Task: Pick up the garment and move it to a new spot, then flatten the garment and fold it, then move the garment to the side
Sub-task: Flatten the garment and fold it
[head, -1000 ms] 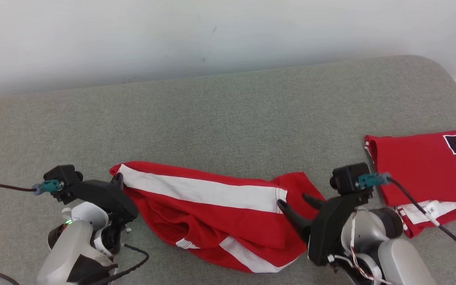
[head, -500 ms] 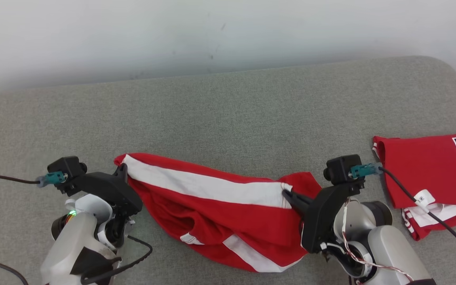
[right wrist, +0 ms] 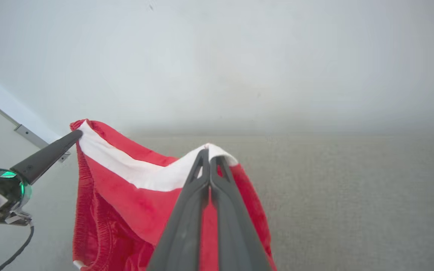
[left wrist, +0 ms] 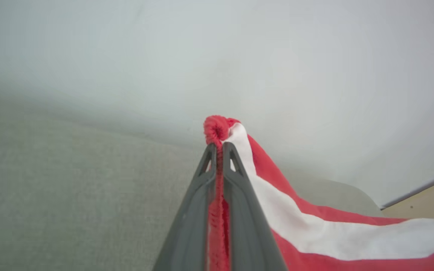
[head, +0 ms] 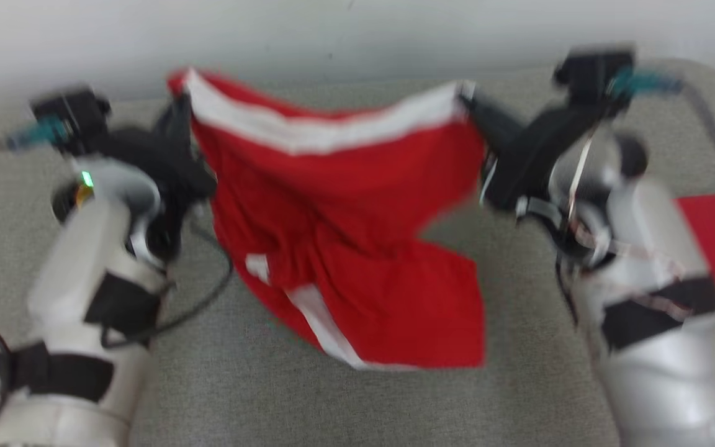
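Nearest, forearms: the pale left forearm (head: pixel 78 261) and right forearm (head: pixel 649 248) rise from the bottom corners of the head view, blurred.
Cushion: the grey cushion (head: pixel 332 403) lies under everything.
Jersey: a folded red jersey (head: pixel 714 217) with a dark number rests on the cushion at the right, partly behind the right forearm and apart from the garment.
Garment: the red garment (head: pixel 345 205) with white stripes hangs between both grippers, its top edge sagging in the middle. Whether its lowest corner touches the cushion cannot be told.
Left gripper: the left gripper (head: pixel 184 102) is clenched on the gathered red corner.
Right gripper: the right gripper (head: pixel 466 99) is clamped on the white-striped opposite corner.
Wall: a pale wall (head: pixel 332 31) stands behind.
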